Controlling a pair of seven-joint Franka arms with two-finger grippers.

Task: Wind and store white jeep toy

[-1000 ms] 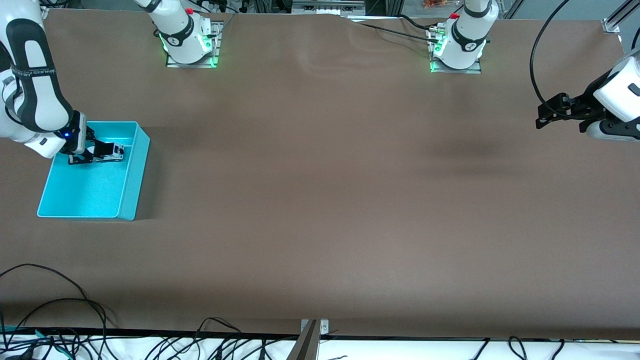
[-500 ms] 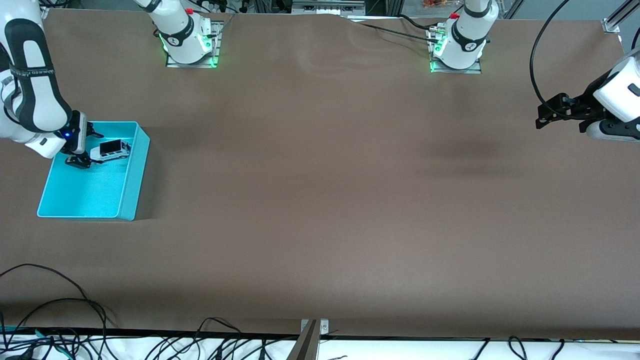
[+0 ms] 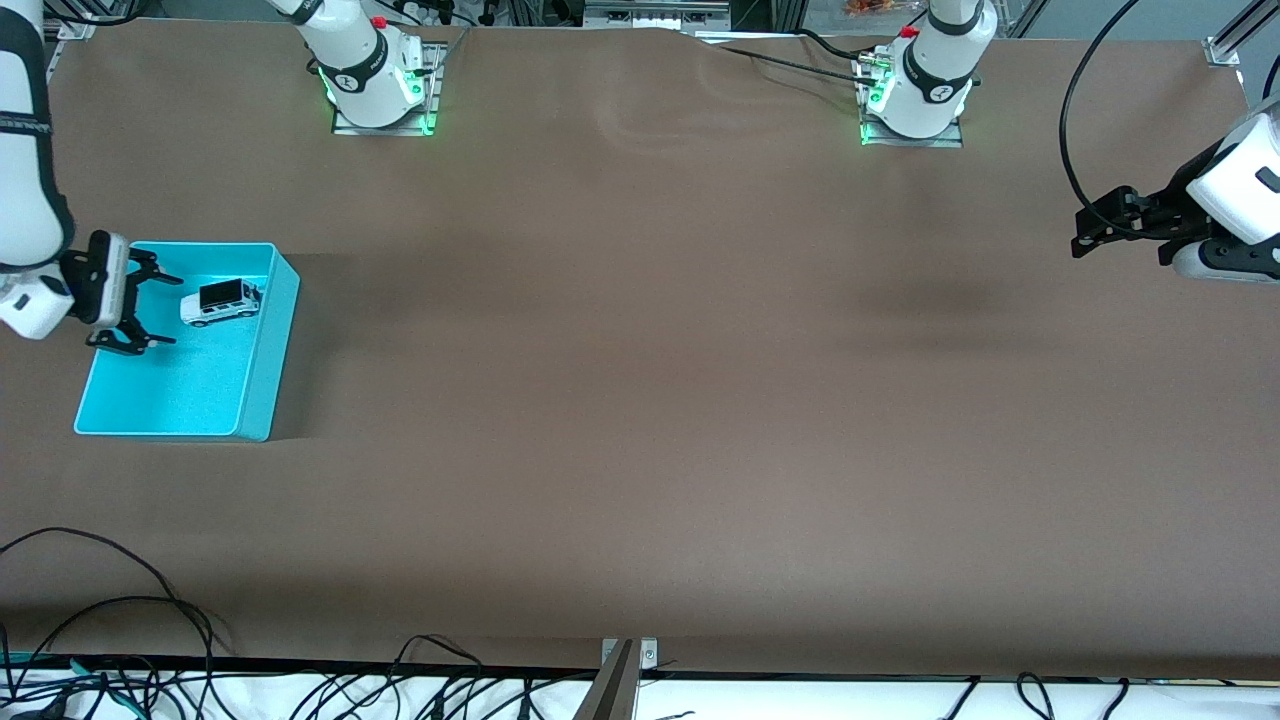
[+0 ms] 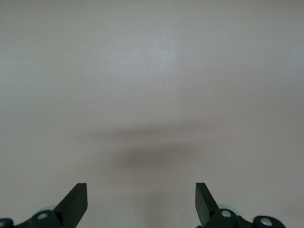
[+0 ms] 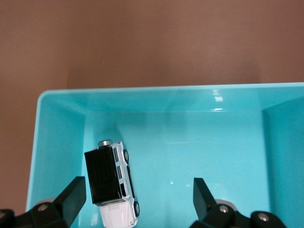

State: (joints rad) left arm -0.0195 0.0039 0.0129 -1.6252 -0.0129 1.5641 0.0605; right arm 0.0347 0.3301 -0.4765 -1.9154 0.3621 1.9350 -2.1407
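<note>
The white jeep toy (image 3: 220,302) with its black roof lies on the floor of the turquoise bin (image 3: 262,360), in the part of the bin farther from the front camera. It also shows in the right wrist view (image 5: 112,185), free of the fingers. My right gripper (image 3: 148,310) is open and empty, over the bin's edge at the right arm's end of the table, apart from the jeep. My left gripper (image 3: 1090,222) is open and empty above bare table at the left arm's end; the left arm waits.
The bin (image 5: 57,123) holds only the jeep. The brown table (image 3: 640,400) spreads between the two arms. Cables (image 3: 120,640) lie along the table's edge nearest the front camera.
My right gripper opened and let go of the jeep, which now lies in the bin. The gripper then drew back toward the bin's outer edge. The left arm has not moved.
</note>
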